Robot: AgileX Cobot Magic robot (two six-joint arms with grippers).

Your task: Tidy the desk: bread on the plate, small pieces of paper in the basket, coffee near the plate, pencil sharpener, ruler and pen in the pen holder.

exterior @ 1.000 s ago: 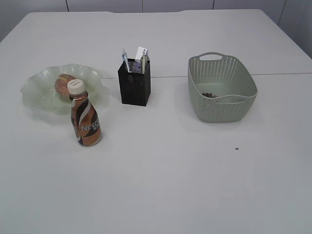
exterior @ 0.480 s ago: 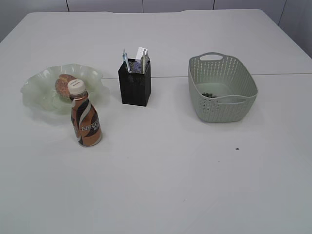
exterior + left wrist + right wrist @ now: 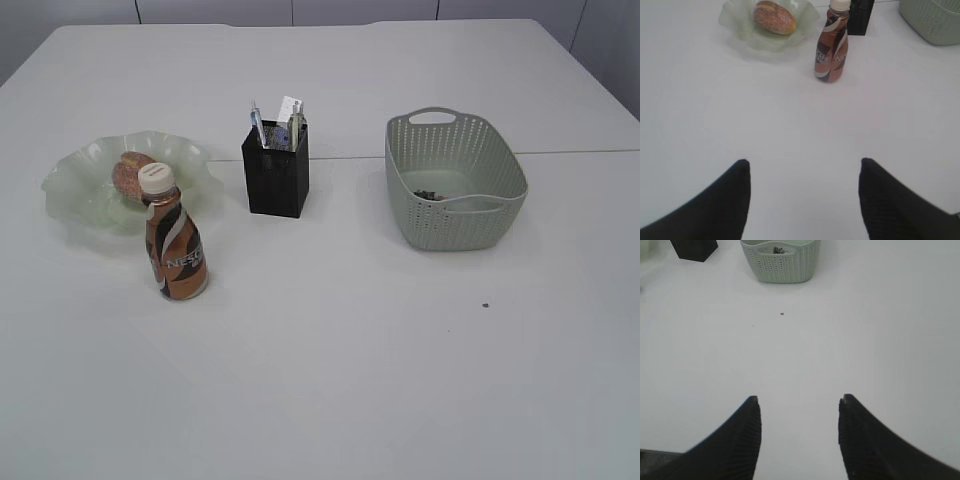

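On the white tabletop [image 3: 330, 350], exterior view, bread [image 3: 131, 172] lies on the plate [image 3: 75, 190], coffee [image 3: 175, 248] just beside it; pen holder [image 3: 276, 168] and basket [image 3: 455, 182] stand apart. Left wrist view: left hand [image 3: 804, 167] spread, empty. Right wrist view: right hand [image 3: 799, 401] likewise spread, empty.
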